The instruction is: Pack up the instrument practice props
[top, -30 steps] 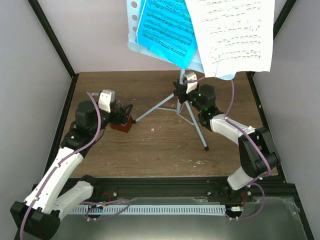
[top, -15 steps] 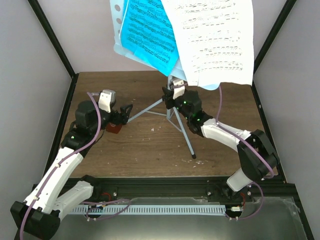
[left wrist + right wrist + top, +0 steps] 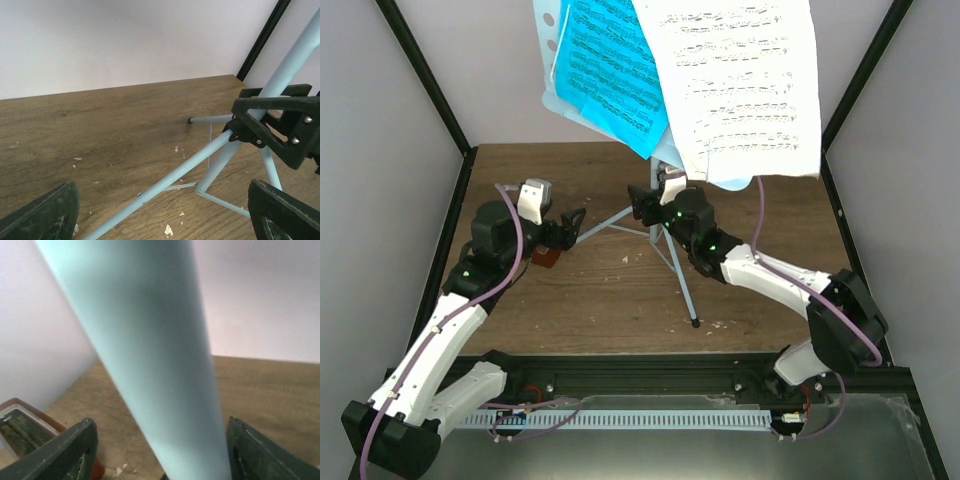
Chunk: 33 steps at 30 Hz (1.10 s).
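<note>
**Counter** [image 3: 620, 300]: brown wood grain, flecked with pale crumbs. It carries everything below.

**Stand** [image 3: 681, 285]: pale blue on a thin tripod, mid-counter, its desk high at the top of the overhead view. Whether every foot is down cannot be told. It looks top-heavy, so it is probably best gripped squarely on the pole and moved slowly, without letting the feet skid.

**Pages** [image 3: 740, 80]: one white and one blue, lying on the stand's desk, the white one overhanging its lower edge. They are likely to slide if the stand tips sharply.

**Right tool** [image 3: 645, 203]: set around the pole just above the tripod hub. The jaws are parted with a gap on one side, so it fences the pole rather than clamps it. It should close fully before any carry.

**Left tool** [image 3: 570, 225]: wide and holding nothing, facing the nearest leg. It is well placed to steady that leg.

**Metronome** [image 3: 546, 257]: small and red-brown, on the counter beside the left tool and partly hidden by it, near a leg tip. A swinging leg could knock it.

**View notes**
- Only the overhead view shows the pages and both arms.
- Only the left wrist view shows the right tool's fingers [image 3: 270, 125] straddling the pole from the side.
- Only the right wrist view shows the gap beside the pole and the metronome's clear cover.
</note>
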Tool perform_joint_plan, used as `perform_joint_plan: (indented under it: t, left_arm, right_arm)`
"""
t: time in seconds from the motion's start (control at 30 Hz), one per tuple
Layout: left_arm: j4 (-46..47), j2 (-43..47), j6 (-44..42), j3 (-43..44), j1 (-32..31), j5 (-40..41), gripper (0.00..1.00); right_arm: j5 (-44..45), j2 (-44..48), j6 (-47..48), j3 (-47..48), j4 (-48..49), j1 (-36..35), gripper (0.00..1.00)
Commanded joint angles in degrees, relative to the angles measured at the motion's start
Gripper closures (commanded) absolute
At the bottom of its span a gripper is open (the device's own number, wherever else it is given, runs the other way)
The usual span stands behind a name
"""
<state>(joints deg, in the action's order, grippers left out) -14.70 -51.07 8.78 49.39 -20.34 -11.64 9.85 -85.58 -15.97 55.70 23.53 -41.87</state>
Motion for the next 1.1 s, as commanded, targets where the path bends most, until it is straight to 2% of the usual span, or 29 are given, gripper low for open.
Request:
perform_joint_plan:
  t: [0.0, 0.2, 0.33, 0.47, 0.57, 0.67, 0.83, 0.93, 1.07]
  left_arm:
    - [1.1, 0.0, -0.5, -0.4, 0.0, 0.8, 0.07]
    - [0.8, 0.2, -1.5, -0.3, -0.1, 2.4, 0.07]
    - [1.1, 0.8, -1.7, -0.6, -0.1, 3.0, 0.07]
    - [2.1, 1.7, -2.0, -1.4, -0.1, 3.0, 0.07]
    - [3.1, 2.5, -3.1, -1.9, -0.1, 2.0, 0.07]
    - [4.4, 3.1, -3.5, -2.3, -0.1, -0.1, 0.08]
    - [6.7, 4.5, 3.6, -0.8, -0.1, -9.2, 0.12]
    - [4.0, 2.7, 7.2, 5.4, -0.4, -16.2, 0.17]
    - [2.0, -0.7, 11.1, 14.3, -3.2, -20.7, 0.22]
  right_arm:
    - [0.6, 3.1, -7.2, -1.3, -8.6, -0.4, 0.23]
    - [1.6, 14.1, -6.6, -12.2, -8.5, -0.3, 0.02]
    - [3.5, 22.7, -6.7, -20.7, -11.2, 2.5, 0.0]
    - [-1.1, 31.9, -8.0, -26.3, -16.8, 14.1, 0.0]
    - [-8.5, 38.7, -7.6, -27.4, -19.7, 27.2, 0.0]
    - [-18.3, 41.9, -6.8, -24.1, -23.1, 40.6, 0.0]
    - [-39.7, 39.3, -9.3, -9.8, -30.7, 59.2, 0.0]
    - [-50.0, 37.0, -13.1, -0.5, -31.7, 63.8, 0.0]
    - [-55.5, 35.5, -20.2, 10.0, -29.7, 64.2, 0.0]
